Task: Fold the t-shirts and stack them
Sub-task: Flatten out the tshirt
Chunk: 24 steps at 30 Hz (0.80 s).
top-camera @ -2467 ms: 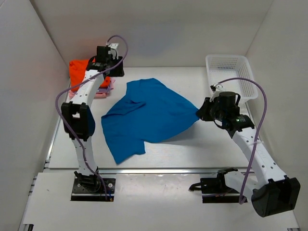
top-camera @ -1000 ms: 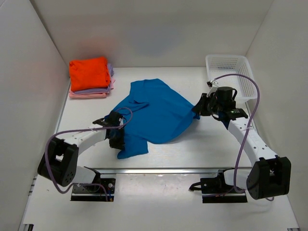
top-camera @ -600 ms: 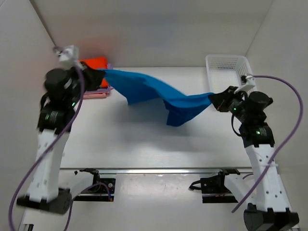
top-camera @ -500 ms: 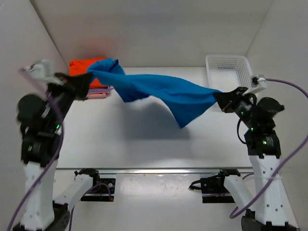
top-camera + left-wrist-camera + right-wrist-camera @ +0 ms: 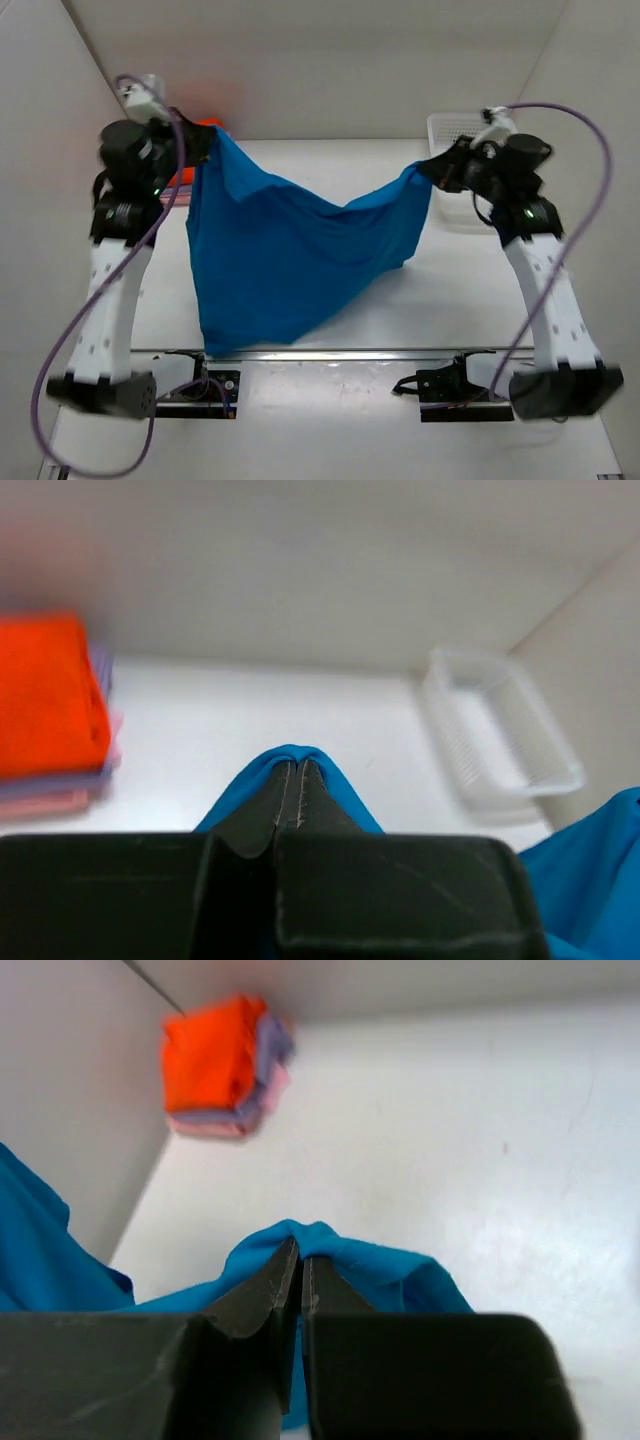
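Blue t-shirt [image 5: 290, 260], between left hand [image 5: 208, 136] and right hand [image 5: 432, 169], screens folded stack [image 5: 52, 705].

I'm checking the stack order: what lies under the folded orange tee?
A lavender tee lies directly under the orange tee, with a pink tee at the bottom. From above, the left gripper and blue t-shirt cover most of the stack.

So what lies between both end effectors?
The blue t-shirt, sagging from left end effector to right end effector; the top external view shows it.
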Tool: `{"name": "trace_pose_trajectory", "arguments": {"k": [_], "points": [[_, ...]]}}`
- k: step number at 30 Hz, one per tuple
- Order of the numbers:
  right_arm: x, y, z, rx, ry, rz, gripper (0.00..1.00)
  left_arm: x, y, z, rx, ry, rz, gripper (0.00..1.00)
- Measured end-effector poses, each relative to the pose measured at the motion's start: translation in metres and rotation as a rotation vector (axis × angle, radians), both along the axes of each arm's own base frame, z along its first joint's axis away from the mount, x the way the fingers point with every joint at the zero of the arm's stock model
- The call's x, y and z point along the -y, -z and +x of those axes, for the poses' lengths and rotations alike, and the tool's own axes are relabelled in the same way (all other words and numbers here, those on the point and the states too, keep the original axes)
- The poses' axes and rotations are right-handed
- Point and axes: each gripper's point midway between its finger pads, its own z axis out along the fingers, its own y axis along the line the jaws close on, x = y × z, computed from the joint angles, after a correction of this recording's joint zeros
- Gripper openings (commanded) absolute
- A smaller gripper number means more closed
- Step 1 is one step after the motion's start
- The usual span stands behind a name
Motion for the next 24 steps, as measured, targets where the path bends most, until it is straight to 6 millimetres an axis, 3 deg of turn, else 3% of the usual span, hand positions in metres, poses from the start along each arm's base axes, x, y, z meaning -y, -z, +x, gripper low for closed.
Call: {"name": "trace_pose_trajectory", "arguments": {"k": [4, 6, 8, 10, 13, 14, 16, 18, 19, 21, 22, 24], "points": [[-0.012, 0.096, 0.061, -0.295, -0.028, -0.078, 0.0, -0.002, 0.105, 0.081, -0.314, -0.019, 0.041, 0.0], [-0.014, 0.121, 0.081, -0.372, -0.027, -0.121, 0.0, -0.006, 0.138, 0.109, -0.416, -0.027, 0.051, 0.0], [-0.015, 0.121, 0.098, -0.384, -0.021, -0.158, 0.0, -0.011, 0.151, 0.128, -0.466, -0.038, 0.054, 0.0], [-0.016, 0.092, 0.115, -0.316, -0.003, -0.188, 0.0, -0.017, 0.13, 0.143, -0.447, -0.049, 0.051, 0.0], [-0.014, 0.016, 0.125, -0.138, 0.038, -0.197, 0.0, -0.028, 0.053, 0.151, -0.283, -0.074, 0.037, 0.0], [-0.014, -0.014, 0.123, -0.065, 0.039, -0.185, 0.0, -0.031, 0.021, 0.145, -0.203, -0.078, 0.031, 0.0], [-0.004, -0.067, 0.114, 0.055, 0.05, -0.156, 0.0, -0.036, -0.023, 0.119, -0.092, -0.086, 0.024, 0.0], [0.017, -0.098, 0.105, 0.128, 0.077, -0.137, 0.0, -0.036, -0.052, 0.086, -0.011, -0.087, 0.021, 0.0], [0.032, -0.107, 0.101, 0.146, 0.099, -0.13, 0.0, -0.036, -0.06, 0.069, 0.014, -0.083, 0.02, 0.0], [0.055, -0.105, 0.098, 0.142, 0.113, -0.117, 0.0, -0.033, -0.063, 0.042, 0.044, -0.069, 0.019, 0.0], [0.064, -0.094, 0.098, 0.118, 0.115, -0.11, 0.0, -0.031, -0.058, 0.031, 0.045, -0.059, 0.019, 0.0], [0.072, -0.053, 0.099, 0.019, 0.084, -0.086, 0.0, -0.025, -0.028, 0.017, 0.007, -0.037, 0.014, 0.0]]}}
